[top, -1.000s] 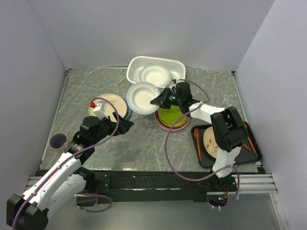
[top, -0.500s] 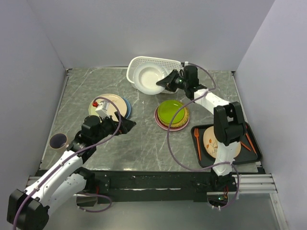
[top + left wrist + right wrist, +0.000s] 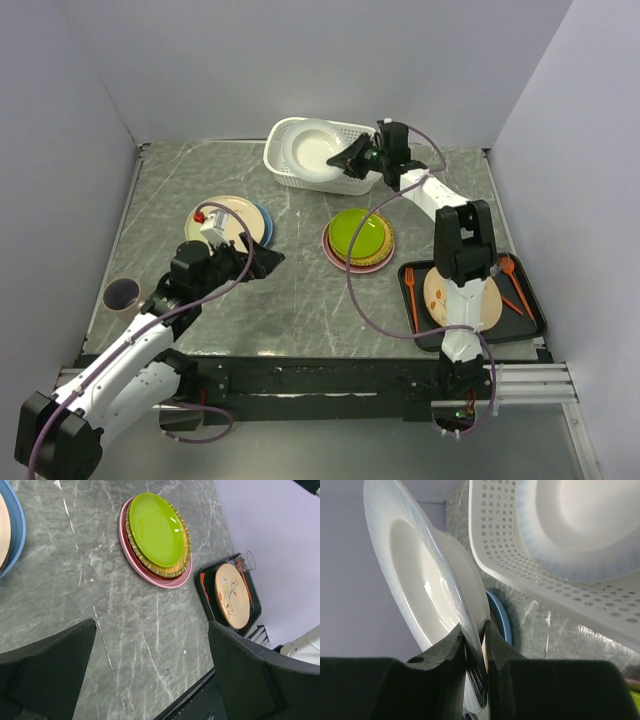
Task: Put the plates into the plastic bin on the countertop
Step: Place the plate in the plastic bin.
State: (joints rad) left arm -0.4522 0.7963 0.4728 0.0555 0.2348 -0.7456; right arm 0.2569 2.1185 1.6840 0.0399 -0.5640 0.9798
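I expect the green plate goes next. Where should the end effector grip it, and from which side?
Probably the rim. The lime green plate lies flat, topmost on its stack, so only its thin edge offers a pinch. Approach its near edge at a slant from above.

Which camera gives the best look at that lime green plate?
The left wrist view: the lime green plate is large, whole and unobstructed. Top external shows it whole but small. The right wrist view barely catches it.

place: robot lab booth | cues: plain partition walls [image 3: 300, 60], mounting rail [image 3: 330, 378], marble-look countertop [image 3: 300, 290]
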